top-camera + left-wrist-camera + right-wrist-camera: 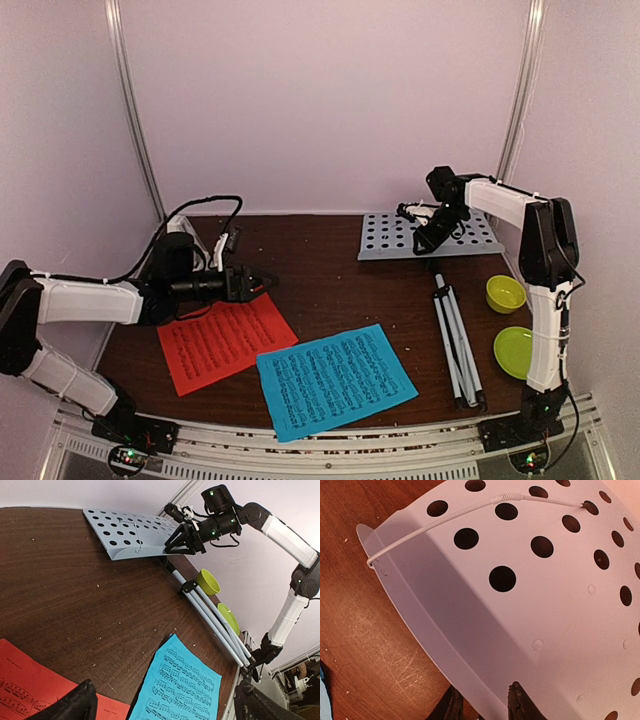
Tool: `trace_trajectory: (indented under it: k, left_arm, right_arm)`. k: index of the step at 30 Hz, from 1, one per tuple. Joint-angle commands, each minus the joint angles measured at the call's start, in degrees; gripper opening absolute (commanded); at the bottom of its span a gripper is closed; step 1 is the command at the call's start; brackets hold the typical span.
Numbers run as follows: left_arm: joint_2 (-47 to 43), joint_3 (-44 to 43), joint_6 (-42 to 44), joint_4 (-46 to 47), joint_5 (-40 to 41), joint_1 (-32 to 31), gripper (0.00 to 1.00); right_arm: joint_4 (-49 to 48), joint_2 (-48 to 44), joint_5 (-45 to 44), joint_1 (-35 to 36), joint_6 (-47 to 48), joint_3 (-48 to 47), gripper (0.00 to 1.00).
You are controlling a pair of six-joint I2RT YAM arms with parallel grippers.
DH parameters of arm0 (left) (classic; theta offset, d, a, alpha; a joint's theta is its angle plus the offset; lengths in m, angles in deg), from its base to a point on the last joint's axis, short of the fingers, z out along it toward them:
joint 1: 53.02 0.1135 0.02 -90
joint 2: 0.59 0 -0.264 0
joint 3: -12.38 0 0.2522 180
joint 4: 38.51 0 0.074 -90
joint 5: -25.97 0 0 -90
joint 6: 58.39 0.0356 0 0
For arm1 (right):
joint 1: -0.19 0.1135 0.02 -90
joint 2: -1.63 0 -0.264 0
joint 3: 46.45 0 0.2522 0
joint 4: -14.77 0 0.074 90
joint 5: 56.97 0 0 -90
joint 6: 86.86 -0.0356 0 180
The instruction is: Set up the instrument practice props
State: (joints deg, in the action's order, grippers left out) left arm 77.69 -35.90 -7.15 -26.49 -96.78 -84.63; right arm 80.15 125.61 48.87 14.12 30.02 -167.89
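Note:
The white perforated music-stand desk (400, 238) (130, 532) (530, 605) lies at the back right of the table, its near edge lifted. My right gripper (432, 240) (172, 545) (482, 702) is part open around the desk's lower lip, one finger under it and one on top. The folded white tripod legs (455, 335) (215, 625) run from the desk towards the front edge. A blue music sheet (335, 378) (182, 680) and a red-orange music sheet (225, 340) (25, 685) lie flat at the front. Above the red-orange sheet's far edge my left gripper (262, 283) (165, 700) hovers open and holds nothing.
A yellow-green bowl (505, 293) (207, 581) and a yellow-green plate (515, 350) (229, 617) sit at the right edge beside the tripod legs. White walls close in the back and both sides. Dark wood table (330, 280) lies between the two arms.

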Motion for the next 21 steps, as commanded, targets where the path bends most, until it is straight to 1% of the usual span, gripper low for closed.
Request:
trace_trajectory:
  k: [1,6,8,9,13,16,18,21]
  left_arm:
    - [0.6,-1.5,-0.4,3.9,-1.3,-0.4,0.98]
    - [1.1,-2.1,-0.1,4.0,-1.3,-0.4,0.98]
    - [1.5,-2.4,-0.2,4.2,-1.5,-0.4,0.98]
    - [1.7,-2.5,-0.3,4.4,-1.5,-0.3,0.98]
    - [2.4,-2.6,-0.7,5.6,-1.9,-0.3,0.98]
    - [2.6,-2.5,-1.0,6.3,-2.1,-0.4,0.98]
    - [2.8,-2.4,-1.2,6.8,-2.1,-0.4,0.98]
    - [3.6,-2.5,-1.6,7.8,-2.5,-0.4,0.98]
  right_arm:
    - [3.3,1.6,-1.4,-0.5,0.0,2.3,0.31]
    - [3.3,1.4,0.1,-0.5,1.3,2.8,0.24]
    - [3.6,1.3,0.3,-0.3,1.4,2.5,0.17]
    - [3.6,1.2,0.6,-0.2,1.3,2.4,0.15]
    - [3.7,0.9,1.6,0.2,0.3,1.9,0.09]
    - [3.3,0.9,1.8,0.3,-1.5,1.3,0.02]
    - [3.4,0.8,1.9,0.4,-2.5,0.6,0.00]
    - [3.8,0.5,1.5,0.4,-3.1,-0.2,0.00]
